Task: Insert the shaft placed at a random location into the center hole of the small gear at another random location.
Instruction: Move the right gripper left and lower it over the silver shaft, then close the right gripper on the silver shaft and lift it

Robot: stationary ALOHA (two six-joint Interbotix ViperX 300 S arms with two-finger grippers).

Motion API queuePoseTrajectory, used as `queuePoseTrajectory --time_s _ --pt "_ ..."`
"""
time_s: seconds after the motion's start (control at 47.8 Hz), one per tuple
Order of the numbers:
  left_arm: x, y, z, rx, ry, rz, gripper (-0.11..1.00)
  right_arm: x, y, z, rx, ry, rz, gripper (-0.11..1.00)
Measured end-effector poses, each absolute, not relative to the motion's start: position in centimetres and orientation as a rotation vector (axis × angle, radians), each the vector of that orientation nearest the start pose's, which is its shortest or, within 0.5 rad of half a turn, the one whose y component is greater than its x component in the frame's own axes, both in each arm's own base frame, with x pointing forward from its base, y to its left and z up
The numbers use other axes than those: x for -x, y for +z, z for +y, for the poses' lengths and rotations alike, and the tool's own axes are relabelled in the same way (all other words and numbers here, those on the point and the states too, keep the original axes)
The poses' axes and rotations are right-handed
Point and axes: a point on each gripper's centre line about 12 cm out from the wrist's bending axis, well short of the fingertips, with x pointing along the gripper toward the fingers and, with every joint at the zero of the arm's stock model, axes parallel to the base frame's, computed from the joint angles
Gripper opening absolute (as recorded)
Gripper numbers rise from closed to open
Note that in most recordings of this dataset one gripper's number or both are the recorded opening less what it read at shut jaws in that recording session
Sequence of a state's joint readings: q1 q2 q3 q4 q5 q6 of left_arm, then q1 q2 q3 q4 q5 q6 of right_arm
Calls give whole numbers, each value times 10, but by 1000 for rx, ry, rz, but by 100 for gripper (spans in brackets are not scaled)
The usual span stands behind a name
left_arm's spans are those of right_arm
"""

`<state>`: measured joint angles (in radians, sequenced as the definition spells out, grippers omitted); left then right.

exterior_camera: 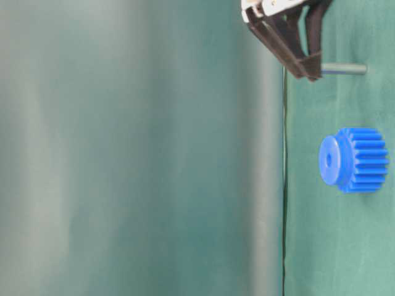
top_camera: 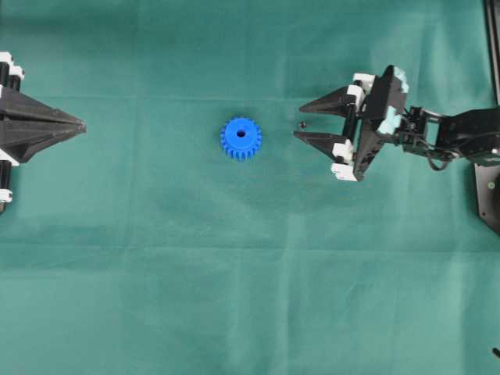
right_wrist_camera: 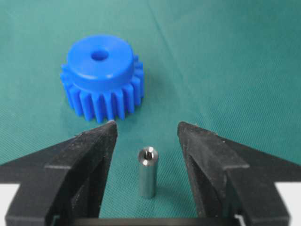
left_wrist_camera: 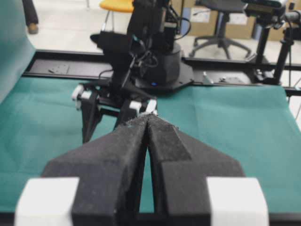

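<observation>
- My right gripper [top_camera: 299, 124] stands with its jaws spread wide, reaching in from the right side of the overhead view toward the middle of the green cloth [top_camera: 250, 297].
- The shaft [right_wrist_camera: 147, 172] stands upright on the cloth between my two right fingers [right_wrist_camera: 89, 155], touching neither; there is a clear gap of cloth on each side of it.
- In the overhead view the shaft [top_camera: 302, 124] appears only as a small dark dot between my right fingertips.
- In the table-level view, which is turned on its side, the shaft [exterior_camera: 343, 68] projects from the cloth just beside the tip of my right gripper [exterior_camera: 308, 66]; whether tip and shaft touch there cannot be told.
- The small gear [top_camera: 241, 138] rests flat on the cloth near the centre of the table, hub upward, just beyond my right fingertips and apart from them.
- The center hole [right_wrist_camera: 99, 55] shows as a dark round opening in the top of the raised hub, with nothing in it.
- From the right wrist view the small gear [right_wrist_camera: 101, 77] lies ahead of the shaft, slightly to the left, the two not touching.
- My left gripper [top_camera: 78, 125] sits at the left edge of the overhead view, well apart from the gear, its jaws pressed together to a point and holding nothing.
- In the left wrist view my left fingertips [left_wrist_camera: 141, 123] meet in the foreground.
</observation>
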<state>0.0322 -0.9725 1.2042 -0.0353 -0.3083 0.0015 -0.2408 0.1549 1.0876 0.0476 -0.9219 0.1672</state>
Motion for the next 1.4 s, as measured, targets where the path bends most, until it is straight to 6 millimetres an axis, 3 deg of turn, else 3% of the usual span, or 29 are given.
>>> queuePoseTrajectory --time_s 0.272,0.502,0.962,1.401 --pt "-193 285 8 30 46 -79 -1 -305 88 -80 -241 -315 299 48" --pt "-193 285 9 33 48 -80 -1 -305 89 -80 -240 -315 293 13" --pt "-191 285 9 36 48 -80 -1 -305 90 -81 -242 -316 288 13" --pt "-190 286 9 39 47 -87 -1 -307 149 -80 -200 -299 253 13"
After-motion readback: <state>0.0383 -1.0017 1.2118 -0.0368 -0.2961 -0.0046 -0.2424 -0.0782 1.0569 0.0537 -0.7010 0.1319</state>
